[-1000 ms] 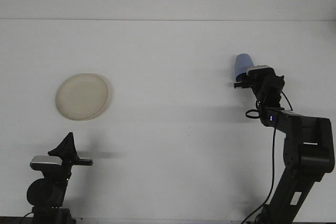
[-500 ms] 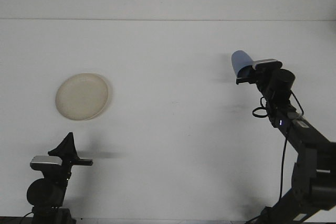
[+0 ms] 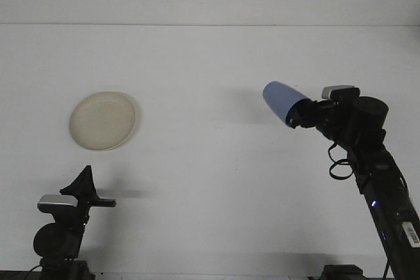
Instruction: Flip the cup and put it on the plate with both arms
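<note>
A blue cup (image 3: 282, 101) hangs in the air at centre right, tilted with its closed base up and to the left. My right gripper (image 3: 300, 113) is shut on the cup's lower end, and the black arm runs down to the bottom right corner. A cream plate (image 3: 103, 120) lies flat on the white table at the left. My left gripper (image 3: 87, 186) sits low at the bottom left, below the plate and apart from it, with its black fingers shut and nothing between them.
The white table (image 3: 210, 181) fills the view up to a pale back wall. A cable loop (image 3: 338, 168) hangs beside the right arm. A faint shadow lies on the table under the cup.
The right arm has lifted the cup off the table, carried it left and toward me, and tipped it from lying on its side to slanted. The left arm and plate have stayed put.
</note>
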Robot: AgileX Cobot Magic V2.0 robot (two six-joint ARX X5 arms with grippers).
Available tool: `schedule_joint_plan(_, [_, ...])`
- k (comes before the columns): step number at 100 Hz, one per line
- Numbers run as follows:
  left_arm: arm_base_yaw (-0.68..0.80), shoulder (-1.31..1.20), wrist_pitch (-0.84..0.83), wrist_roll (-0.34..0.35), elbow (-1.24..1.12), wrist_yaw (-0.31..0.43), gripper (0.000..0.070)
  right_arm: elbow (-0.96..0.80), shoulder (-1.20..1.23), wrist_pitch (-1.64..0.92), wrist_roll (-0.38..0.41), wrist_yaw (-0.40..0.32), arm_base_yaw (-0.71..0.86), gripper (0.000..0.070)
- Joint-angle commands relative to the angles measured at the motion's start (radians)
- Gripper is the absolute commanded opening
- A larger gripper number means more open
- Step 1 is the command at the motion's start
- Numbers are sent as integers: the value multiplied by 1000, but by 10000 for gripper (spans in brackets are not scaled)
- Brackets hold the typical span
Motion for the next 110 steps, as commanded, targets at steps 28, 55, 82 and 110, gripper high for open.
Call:
schedule_joint_plan(28, [-2, -2, 14, -11, -19, -3, 14, 222, 90, -650, -254, 147, 356, 0])
schedule_joint_plan(55, [-2, -2, 13, -48, -19, -3, 14, 363, 282, -845, -282, 328, 639, 0])
schedule_joint_plan(82, [-2, -2, 10, -211, -19, -3, 14, 431, 480, -876, -287, 485, 801, 0])
schedule_joint_plan(110, [-2, -2, 10, -295, -19, -3, 14, 457, 578, -887, -317, 494, 838, 0])
